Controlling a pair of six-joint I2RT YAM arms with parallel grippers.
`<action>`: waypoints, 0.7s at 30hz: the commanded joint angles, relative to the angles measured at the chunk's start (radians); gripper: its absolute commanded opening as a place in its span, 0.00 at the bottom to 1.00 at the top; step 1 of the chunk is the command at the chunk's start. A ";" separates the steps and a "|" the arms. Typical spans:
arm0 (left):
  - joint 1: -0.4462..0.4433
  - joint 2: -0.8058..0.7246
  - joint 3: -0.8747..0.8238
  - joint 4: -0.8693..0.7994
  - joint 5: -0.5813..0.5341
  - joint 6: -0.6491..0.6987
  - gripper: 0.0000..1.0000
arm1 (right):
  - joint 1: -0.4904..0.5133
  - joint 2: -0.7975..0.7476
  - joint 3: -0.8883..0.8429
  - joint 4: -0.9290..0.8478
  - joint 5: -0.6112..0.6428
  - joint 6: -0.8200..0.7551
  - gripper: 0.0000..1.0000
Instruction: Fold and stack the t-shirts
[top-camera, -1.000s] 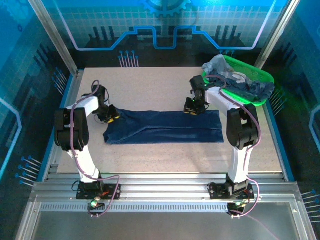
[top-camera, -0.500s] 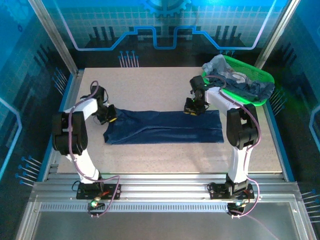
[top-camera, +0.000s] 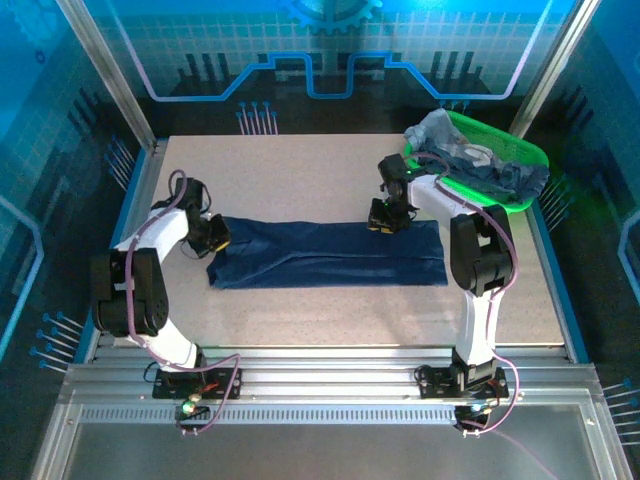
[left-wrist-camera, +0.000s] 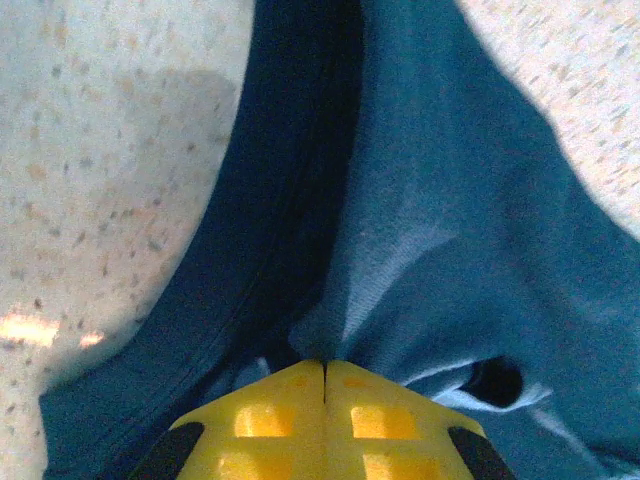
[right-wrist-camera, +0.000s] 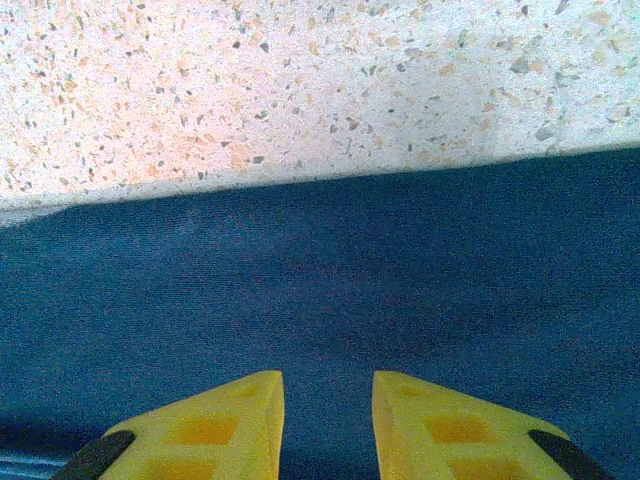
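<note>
A dark navy t-shirt (top-camera: 330, 255) lies folded into a long strip across the middle of the table. My left gripper (top-camera: 215, 240) is at its left end, shut on a pinch of the cloth. In the left wrist view the yellow jaws (left-wrist-camera: 325, 365) meet with a fold of the t-shirt (left-wrist-camera: 450, 230) bunched at their tips. My right gripper (top-camera: 385, 222) is low over the strip's far edge, right of centre. In the right wrist view it (right-wrist-camera: 328, 385) stands open over flat navy cloth (right-wrist-camera: 350, 260), with nothing between the fingers.
A bright green basket (top-camera: 530, 160) sits at the back right corner with more t-shirts (top-camera: 465, 160) heaped in it, just behind the right arm. Bare speckled tabletop (top-camera: 300, 170) lies beyond and in front of the strip. Frame rails bound the table.
My left gripper has closed on the shirt's left end and shifted slightly left, its elbow swinging outward. The right gripper has barely moved.
</note>
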 joint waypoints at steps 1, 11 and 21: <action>-0.002 -0.018 -0.027 -0.058 -0.024 -0.037 0.00 | 0.000 0.020 0.021 -0.029 -0.002 0.007 0.31; -0.012 0.046 0.017 -0.120 -0.143 -0.058 0.19 | 0.011 0.018 0.018 -0.034 0.005 0.005 0.31; -0.043 -0.084 -0.092 -0.154 -0.066 -0.148 0.42 | 0.061 0.013 0.019 -0.012 -0.026 -0.013 0.32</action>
